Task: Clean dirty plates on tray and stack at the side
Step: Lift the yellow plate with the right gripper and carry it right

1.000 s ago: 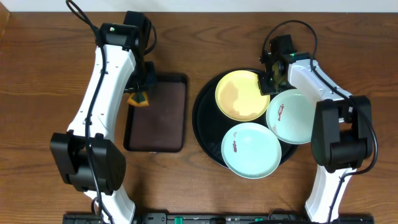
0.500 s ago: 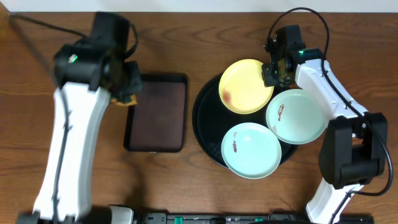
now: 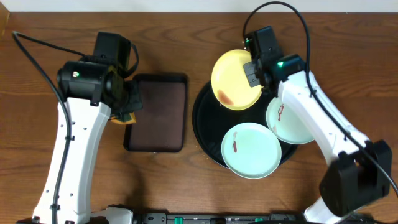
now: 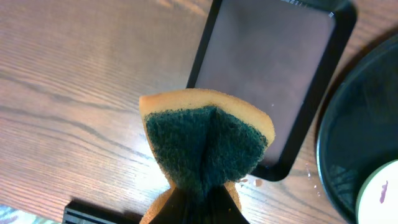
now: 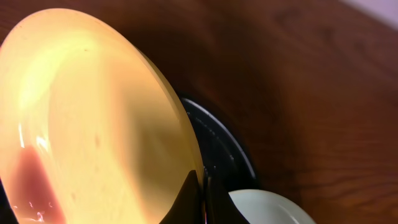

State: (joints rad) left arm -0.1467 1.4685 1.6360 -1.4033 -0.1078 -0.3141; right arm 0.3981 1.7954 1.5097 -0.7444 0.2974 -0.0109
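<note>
Both claws are squeezed tight on something. The right claw (image 3: 254, 67) pinches the edge of the yellow plate (image 3: 236, 78) and holds it up, tipped, over the back rim of the black tray (image 3: 202, 134). The left claw (image 3: 127, 107) grips a sponge (image 4: 205, 140) (orange, with a green scrubby side) above the table (image 3: 37, 74), just beside the left edge of the brown tray (image 3: 155, 112). The two mint plates (image 3: 250, 149) lie flat on the black tray, each with a little red mark.

This looks like the start of cleaning the first plate. It has a reddish smear (image 3: 225, 96) near its lower left side. Next, I think the plate and the sponge must come together. They are well apart now, with the brown tray between them. The scrubby side should meet the smear, and the right claw must keep a firm pinch so the plate does not slip.

A second ago the yellow plate lay flat on the black tray. Now it is lifted and has gone up and to the left. The left arm has swung too, but the sponge is still by the brown tray's left edge.
</note>
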